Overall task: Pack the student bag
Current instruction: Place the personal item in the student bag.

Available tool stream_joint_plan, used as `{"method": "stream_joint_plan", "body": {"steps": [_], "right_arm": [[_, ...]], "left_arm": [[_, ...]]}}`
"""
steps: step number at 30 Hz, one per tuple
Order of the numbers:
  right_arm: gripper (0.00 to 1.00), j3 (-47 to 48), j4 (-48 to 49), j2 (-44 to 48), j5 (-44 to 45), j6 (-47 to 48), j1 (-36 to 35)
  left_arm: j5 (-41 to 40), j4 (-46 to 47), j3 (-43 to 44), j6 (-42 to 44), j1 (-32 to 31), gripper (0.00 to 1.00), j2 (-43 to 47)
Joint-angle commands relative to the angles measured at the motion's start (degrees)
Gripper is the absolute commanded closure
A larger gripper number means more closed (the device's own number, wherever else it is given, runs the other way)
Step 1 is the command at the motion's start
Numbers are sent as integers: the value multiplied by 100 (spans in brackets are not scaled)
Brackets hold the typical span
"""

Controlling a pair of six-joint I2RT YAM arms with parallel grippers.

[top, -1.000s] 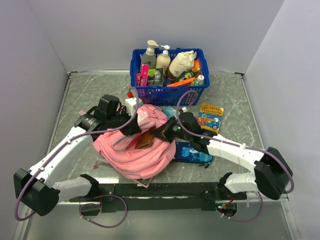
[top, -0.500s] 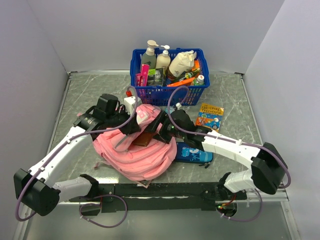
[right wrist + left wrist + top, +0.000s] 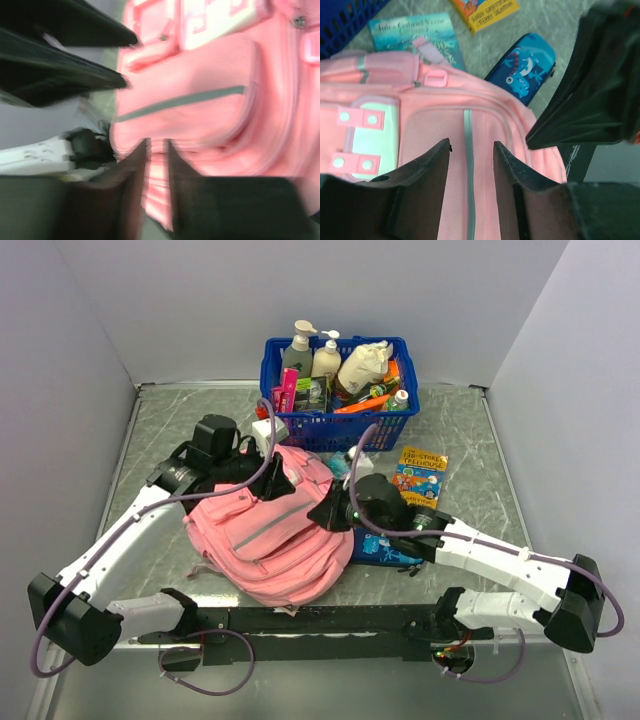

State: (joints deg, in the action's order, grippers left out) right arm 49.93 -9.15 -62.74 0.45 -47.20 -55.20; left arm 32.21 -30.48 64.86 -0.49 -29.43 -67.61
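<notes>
Since the pink backpack (image 3: pixel 270 540) looks shut, the parted, empty left gripper (image 3: pixel 471 149) should seek its zip pull; whether the right gripper (image 3: pixel 156 146) grips is unclear.

The top view is bright and even; the light comes from above and is soft. The table (image 3: pixel 470 440) shows a weak sheen, and the bag (image 3: pixel 270 530) throws only a pale, short shadow on it. This view is sharp from edge to edge. In the left wrist view the bag is in focus, but the left end effector (image 3: pixel 471 145), near the lens, is dark and a little soft. The right wrist view is smeared by motion blur everywhere; the right end effector (image 3: pixel 156 142) is almost black, with little detail.
</notes>
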Motion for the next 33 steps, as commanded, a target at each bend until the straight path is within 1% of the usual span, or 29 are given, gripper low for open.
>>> {"method": "stream_joint_plan", "body": {"steps": [1,2,3,4,5,6,7,8,9,10,11,12,13,14,15,16,17,18,19,20,22,24,27,30,33], "right_arm": [[94,262,-491,7,1085,1167,-805],[93,315,-535,25,1219,1552,-939],[73,368,-570,25,1273,1730,-1088],[56,481,-632,16,1300,1888,-1203],[47,543,-667,-10,1309,2125,-1421],[40,657,-676,-54,1300,2232,-1536],[38,702,-702,-89,1300,2311,-1633],[36,754,-711,-176,1300,2425,-1834],[37,842,-720,-238,1283,2443,-1915],[37,878,-685,-308,1230,2487,-1994],[38,904,-667,-492,1221,2505,-2134],[37,974,-641,-615,1195,2531,-2196],[37,1035,-693,-756,1186,2558,-2275],[38,1097,-694,-1027,1290,2593,-2328],[38,1176,-659,-1160,1335,2663,-2503],[38,1185,-572,-1275,1396,2811,-2583],[38,1203,-405,-1493,1492,2882,-2653],[39,1273,-395,-1626,1528,2918,-2697],[39,1343,-412,-1758,1537,2979,-2715],[39,1413,-456,-1994,1572,3015,-2741],[40,1563,-448,-2180,1792,3137,-2820],[41,1607,-404,-2339,1906,3164,-2830],[42,1625,-281,-2453,1915,3182,-2830],[44,1677,-246,-2611,1906,3156,-2830],[47,1765,-184,-2787,1836,3138,-2821]], "left_arm": [[418,-62,439,312,16,51,81],[444,-176,527,530,34,48,99],[592,-369,571,724,51,43,125],[690,-823,606,1004,78,41,187],[778,-1167,659,1668,156,39,222],[874,-1458,633,2032,227,37,275],[953,-1939,607,2375,306,37,423],[998,-2144,494,3022,541,37,503],[1050,-2320,423,3368,700,36,599],[1147,-2766,353,3737,1032,35,731],[1165,-2927,204,4411,1192,35,776],[1148,-3050,124,4617,1342,34,811],[1165,-3200,54,4793,1648,35,829],[1200,-3279,-51,5082,1825,35,829],[1279,-3358,-79,5225,2018,35,803],[1558,-3455,-44,5356,2455,35,698],[1691,-3734,9,5680,2677,35,610],[1840,-3876,70,5831,2871,35,392],[1946,-4069,245,5972,3256,35,250],[2147,-4445,342,6286,3407,35,110],[2289,-4817,561,6692,3732,36,-294],[2378,-4827,598,6615,3839,36,-436],[2465,-4766,405,6825,3883,35,-306],[2545,-4546,282,6571,3875,34,2],[2545,-4467,273,6439,3875,34,90]]}}
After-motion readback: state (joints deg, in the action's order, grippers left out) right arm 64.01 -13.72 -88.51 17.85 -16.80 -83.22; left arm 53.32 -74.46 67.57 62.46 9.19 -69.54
